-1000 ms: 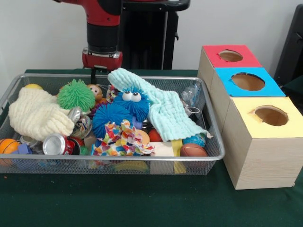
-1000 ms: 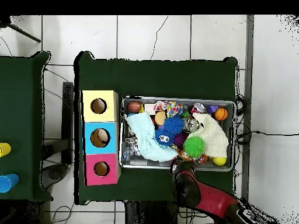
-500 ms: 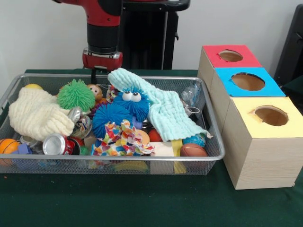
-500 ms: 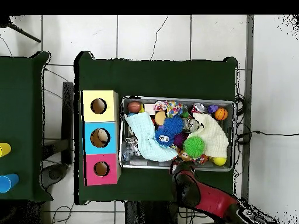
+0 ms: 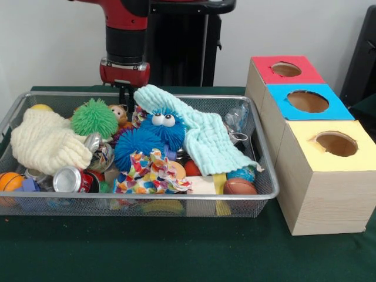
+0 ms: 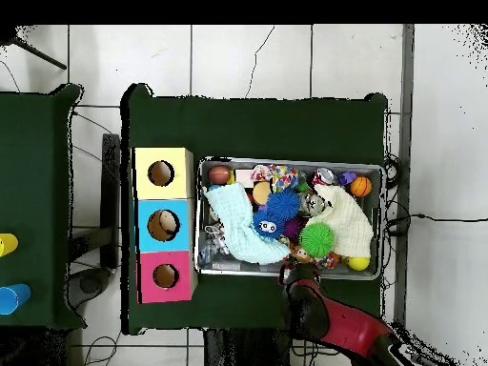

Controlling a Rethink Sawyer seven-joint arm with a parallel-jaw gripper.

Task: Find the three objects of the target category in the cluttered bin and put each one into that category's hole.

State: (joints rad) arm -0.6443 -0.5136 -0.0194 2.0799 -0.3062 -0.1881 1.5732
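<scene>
I have the gripper (image 5: 124, 93) hanging at the back rim of the bin (image 5: 267, 176), reaching down inside the mesh edge; only a dark stub shows below the red wrist, so I cannot tell how far it is open or whether it has hold of anything. Directly below and in front of it sits a small doll (image 5: 119, 113), with the green puffer (image 5: 94, 117) just beside that, to the gripper's right as the robot faces. In front of the gripper, a little to its left, the blue puffer (image 5: 164, 126) with eyes lies under the edge of the light blue cloth (image 5: 208, 141), and a second blue ball (image 5: 133, 147) rests nearer the front wall. The cream cloth (image 5: 44, 144) is piled well off to the gripper's right, with a can (image 5: 70, 180) and an orange ball (image 5: 10, 181) beyond it. Well apart on the gripper's left stand the three boxes: red (image 5: 281, 71), blue (image 5: 305, 102) and yellow (image 5: 332, 147), each with a round hole on top. From overhead the arm (image 6: 334, 319) reaches the bin's near rim.
</scene>
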